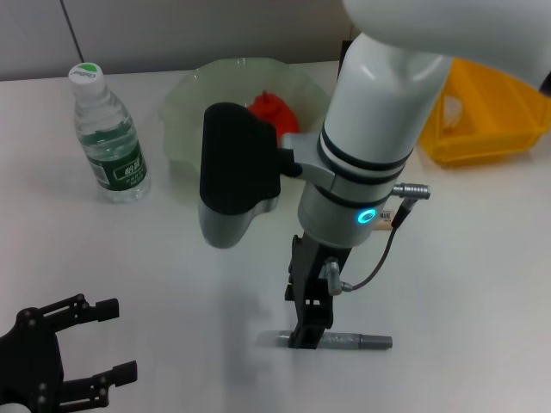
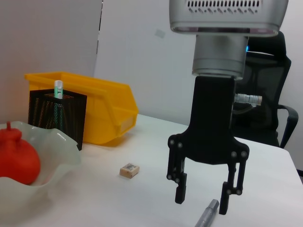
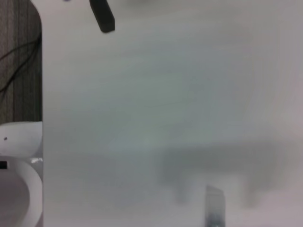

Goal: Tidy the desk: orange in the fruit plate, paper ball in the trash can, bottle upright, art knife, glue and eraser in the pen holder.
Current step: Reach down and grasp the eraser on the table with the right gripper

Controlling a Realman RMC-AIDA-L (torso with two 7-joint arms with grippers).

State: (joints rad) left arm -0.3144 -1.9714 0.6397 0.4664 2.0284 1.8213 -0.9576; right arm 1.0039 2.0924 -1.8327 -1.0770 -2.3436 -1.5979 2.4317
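Above the glue (image 1: 340,342), the spread right claw (image 2: 202,198); eraser (image 2: 129,170) nearby.

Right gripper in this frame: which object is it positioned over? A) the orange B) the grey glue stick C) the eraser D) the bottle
B: the right gripper hangs open directly over the grey glue stick lying on the table, while the eraser lies off to the side, the bottle stands upright far away, and the orange sits in the fruit plate.
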